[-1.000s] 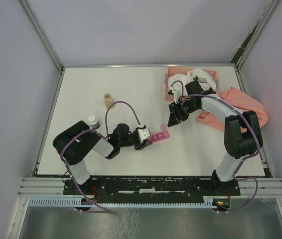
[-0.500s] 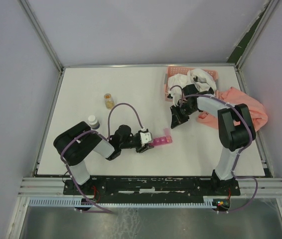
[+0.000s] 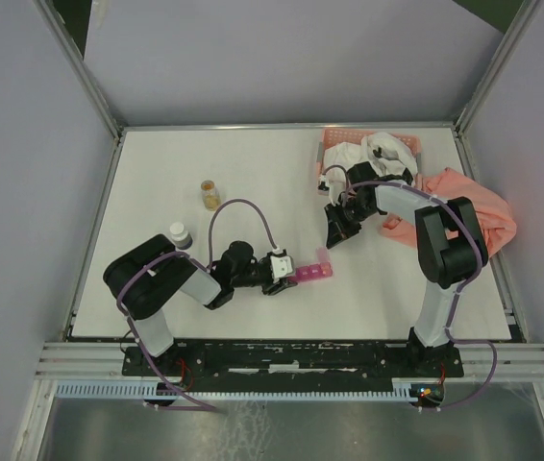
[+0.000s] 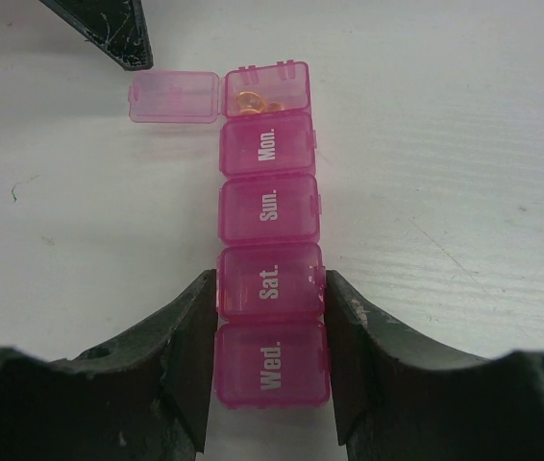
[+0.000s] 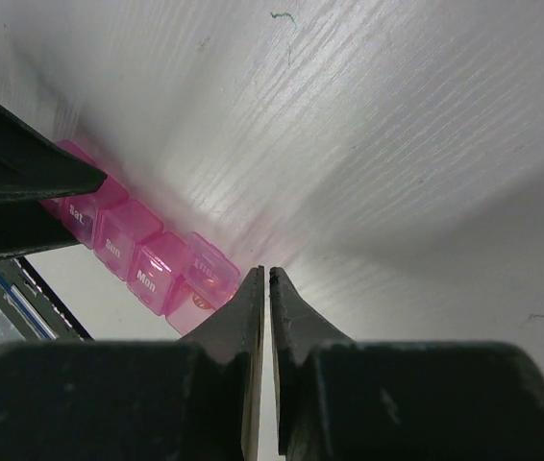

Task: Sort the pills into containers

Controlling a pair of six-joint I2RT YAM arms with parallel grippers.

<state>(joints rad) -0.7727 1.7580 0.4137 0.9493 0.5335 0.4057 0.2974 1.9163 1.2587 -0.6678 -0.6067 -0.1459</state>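
1. From the top camera, the pill box (image 3: 312,273) is lying on the table (image 3: 157,163) in front of the left arm. The left claw (image 3: 289,276) is clamping its near end. The right claw (image 3: 334,233) is hanging nose-down just beyond the box's far end. An amber bottle (image 3: 211,193) and a white-capped bottle (image 3: 178,233) are standing well apart from it, off to the left.

2. In the left wrist view, the left claw's fingers (image 4: 190,336) are pressing on both long sides of the box at the "Sat." cell, partly closed and gripping it. The end cell's lid (image 4: 173,96) is lying flipped open. A few orange pills (image 4: 251,100) are sitting inside that cell, and the other four lids are shut.

3. In the right wrist view, the right claw (image 5: 265,288) is showing its fingers closed almost tip to tip. Nothing can be seen between them. It is hovering just above the open end of the box (image 5: 137,254).

4. The box is looking light, stiff and smooth, so it is likely to skid if nudged. Pinching across its narrow sides, as the left claw is doing, seems the sound hold. The thin hinged lids are probably asking for a gentle fingertip push. The pills are tiny and likely to roll or slip from a pinch.
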